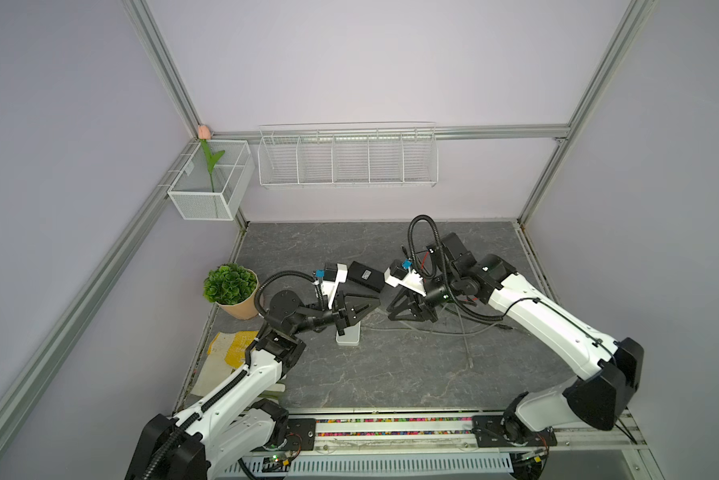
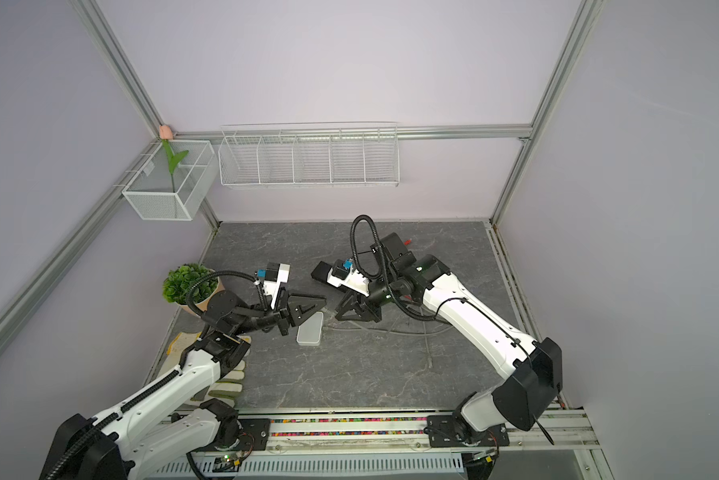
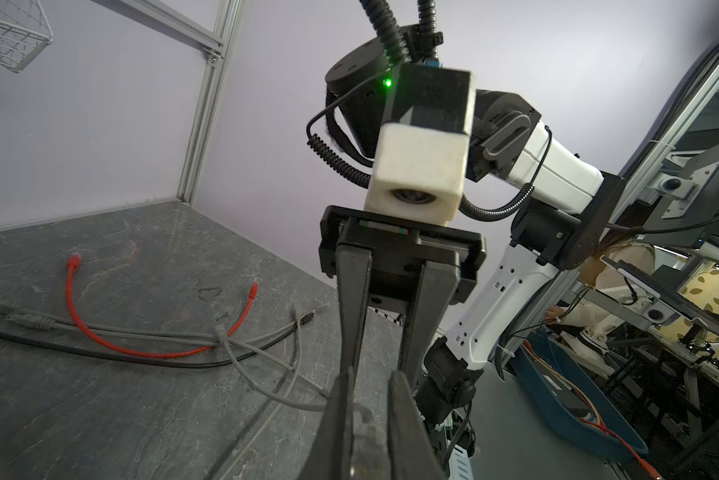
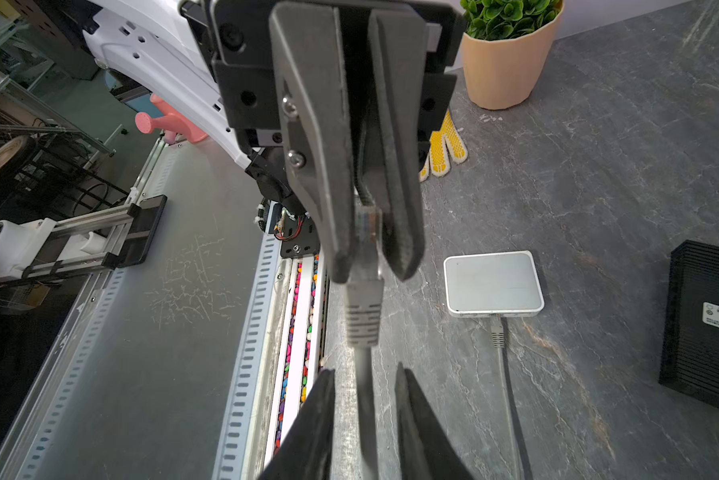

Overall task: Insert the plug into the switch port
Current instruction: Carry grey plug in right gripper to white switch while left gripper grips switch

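Grey plug (image 4: 364, 291), clamped above the surface (image 4: 599, 166) in the closed left gripper (image 4: 370, 266), cable threading the parted right gripper (image 4: 364, 374), probably for a regrip; black switch (image 4: 707, 332) lies apart, port unseen.

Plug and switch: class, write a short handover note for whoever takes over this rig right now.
Left gripper: shut on the grey plug, held off the table.
Right gripper: open, straddling the plug's cable without gripping.
White box and black box lie on the table; which is the switch is unclear.
Done: plug picked up.
To do: insert it into the port.
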Controlling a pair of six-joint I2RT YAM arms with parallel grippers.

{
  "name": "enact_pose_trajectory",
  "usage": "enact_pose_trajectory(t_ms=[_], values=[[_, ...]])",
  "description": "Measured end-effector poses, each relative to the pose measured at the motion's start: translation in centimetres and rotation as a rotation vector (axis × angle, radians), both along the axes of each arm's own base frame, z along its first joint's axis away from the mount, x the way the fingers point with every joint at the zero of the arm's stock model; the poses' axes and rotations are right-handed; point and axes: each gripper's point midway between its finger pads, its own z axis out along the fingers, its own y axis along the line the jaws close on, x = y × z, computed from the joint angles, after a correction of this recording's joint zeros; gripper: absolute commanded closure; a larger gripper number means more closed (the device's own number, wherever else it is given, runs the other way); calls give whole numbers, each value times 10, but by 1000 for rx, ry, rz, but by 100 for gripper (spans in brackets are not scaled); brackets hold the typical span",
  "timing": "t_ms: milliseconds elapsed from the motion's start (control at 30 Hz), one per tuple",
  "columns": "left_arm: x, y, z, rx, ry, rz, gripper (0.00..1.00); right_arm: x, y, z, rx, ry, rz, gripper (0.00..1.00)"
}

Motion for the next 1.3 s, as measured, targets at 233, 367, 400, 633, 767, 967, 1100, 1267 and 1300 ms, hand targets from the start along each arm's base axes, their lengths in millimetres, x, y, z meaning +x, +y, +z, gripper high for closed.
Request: enact_pose_trajectory(t_ms=[233, 367, 400, 633, 767, 967, 1100, 1267, 1300], values=[[0, 0, -1, 3, 3, -2, 100, 0, 1, -1, -1, 0, 4, 90], [1, 0, -2, 5, 8, -1, 100, -1, 1, -2, -5, 4, 4, 88], [1, 0, -2, 6, 8, -1, 100, -1, 1, -2, -6, 4, 5, 86], [1, -2, -6, 14, 19, -11, 100, -5, 7, -6, -20, -1, 24, 81], [1, -2, -7, 16, 20, -16, 100, -4, 10, -9, -36, -3, 29, 89], [1, -2, -10, 24, 28, -16, 100, -4, 10, -11, -46, -5, 28, 93], [3, -2, -13, 38, 33, -3, 64, -1, 9, -13, -61, -17, 15, 93], [24, 5, -19, 106, 83, 149, 43, 14, 3, -26, -150, -84, -59, 93], [34, 10, -18, 122, 98, 214, 43, 19, 1, -30, -176, -105, -79, 93]])
